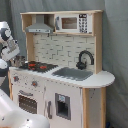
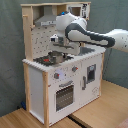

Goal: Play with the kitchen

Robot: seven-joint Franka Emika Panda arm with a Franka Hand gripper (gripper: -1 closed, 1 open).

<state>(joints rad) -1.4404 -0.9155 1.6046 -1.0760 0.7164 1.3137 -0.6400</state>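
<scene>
— One arm at the toy kitchen (image 2: 60,80)?
— Yes; its gripper (image 2: 64,46) hovers over the black hob (image 2: 50,59). Whether the fingers are open or closed, I cannot tell.

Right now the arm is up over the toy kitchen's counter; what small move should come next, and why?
Probably a short, slow move to the left, away from the black hob. In the second exterior view the arm's wrist hangs above the counter between hob and sink, the gripper at the metal pot, and the claw itself is hard to make out there. The knobs and oven door on the kitchen sit lower, farther away.
</scene>
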